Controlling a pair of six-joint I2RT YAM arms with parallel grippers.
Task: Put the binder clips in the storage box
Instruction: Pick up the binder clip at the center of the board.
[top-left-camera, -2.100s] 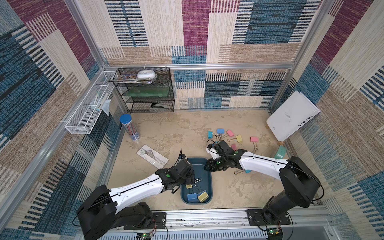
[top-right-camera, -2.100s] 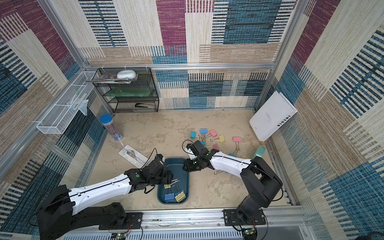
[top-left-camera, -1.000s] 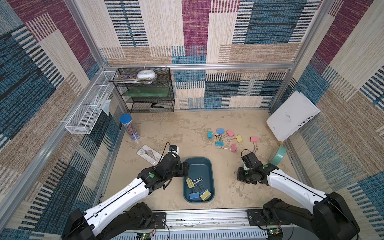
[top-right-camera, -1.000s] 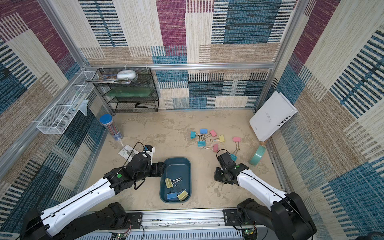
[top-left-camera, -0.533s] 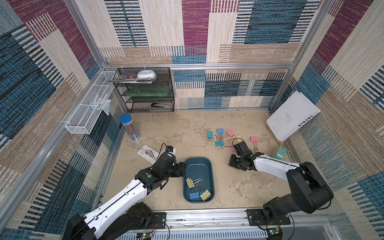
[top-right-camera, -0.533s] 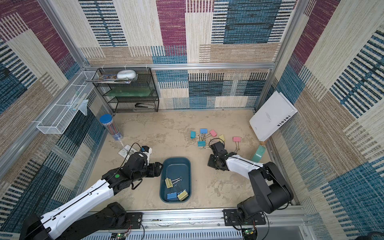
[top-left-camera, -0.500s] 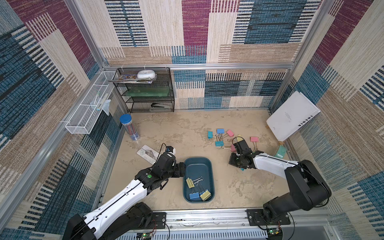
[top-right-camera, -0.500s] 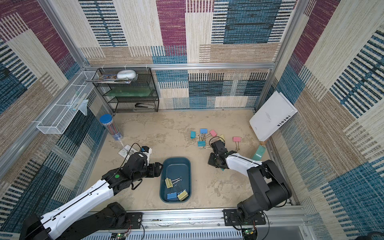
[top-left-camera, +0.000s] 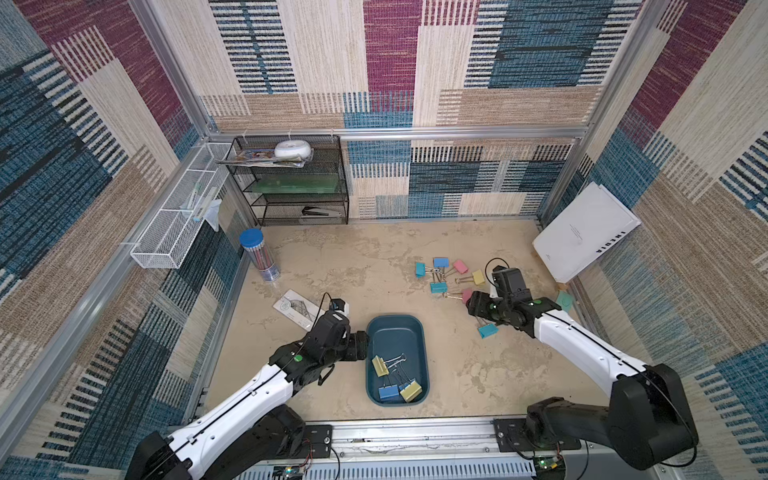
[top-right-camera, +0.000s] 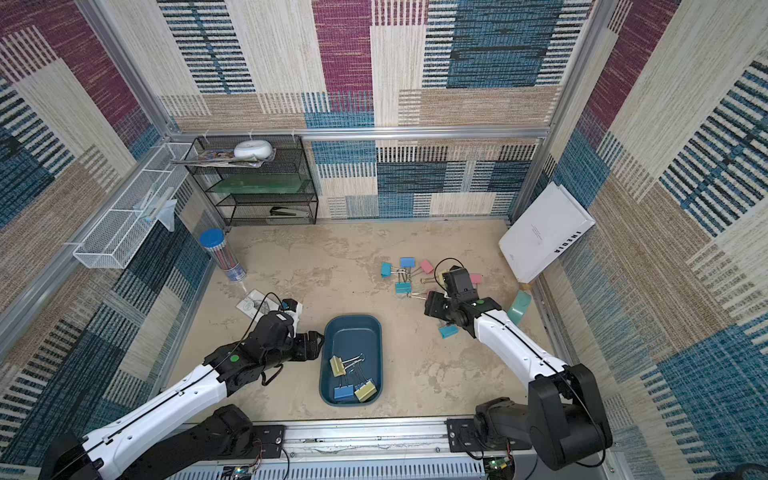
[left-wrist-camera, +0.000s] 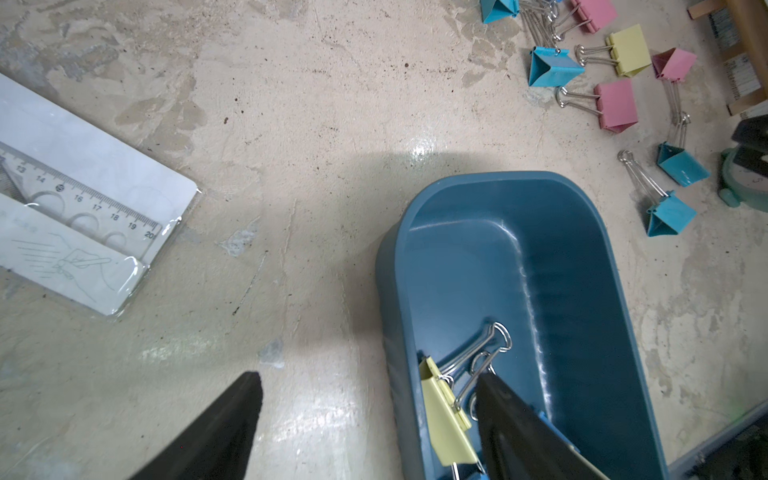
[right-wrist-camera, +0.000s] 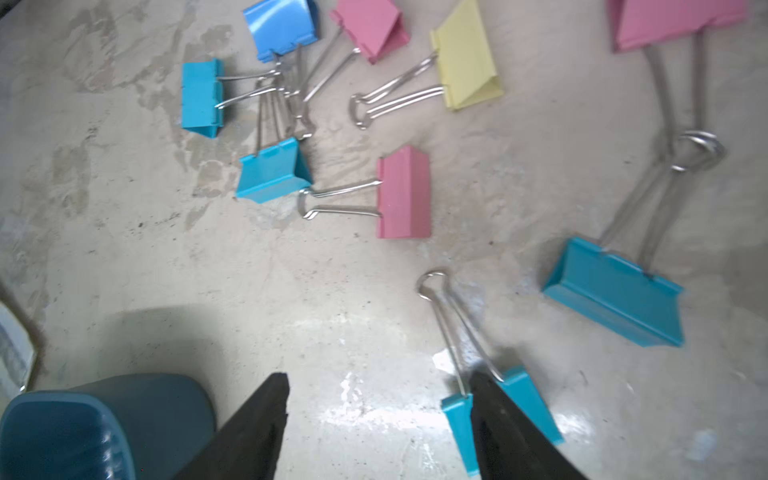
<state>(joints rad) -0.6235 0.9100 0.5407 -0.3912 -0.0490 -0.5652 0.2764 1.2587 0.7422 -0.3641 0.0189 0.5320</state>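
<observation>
Beige tabletop (top-left-camera: 353, 266) — left pincer (left-wrist-camera: 368, 376) and right pincer (right-wrist-camera: 379, 376) both gape, empty.

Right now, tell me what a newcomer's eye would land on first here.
The scatter of pastel binder clips on the beige tabletop, right of middle, grabs the eye first, with the right gripper open beside them. Next comes the dark blue storage box at front centre, four more clips lying in its near end and the left gripper open astride its side wall.

Overhead views look down; wrist views share the storage box (left-wrist-camera: 582, 257).
</observation>
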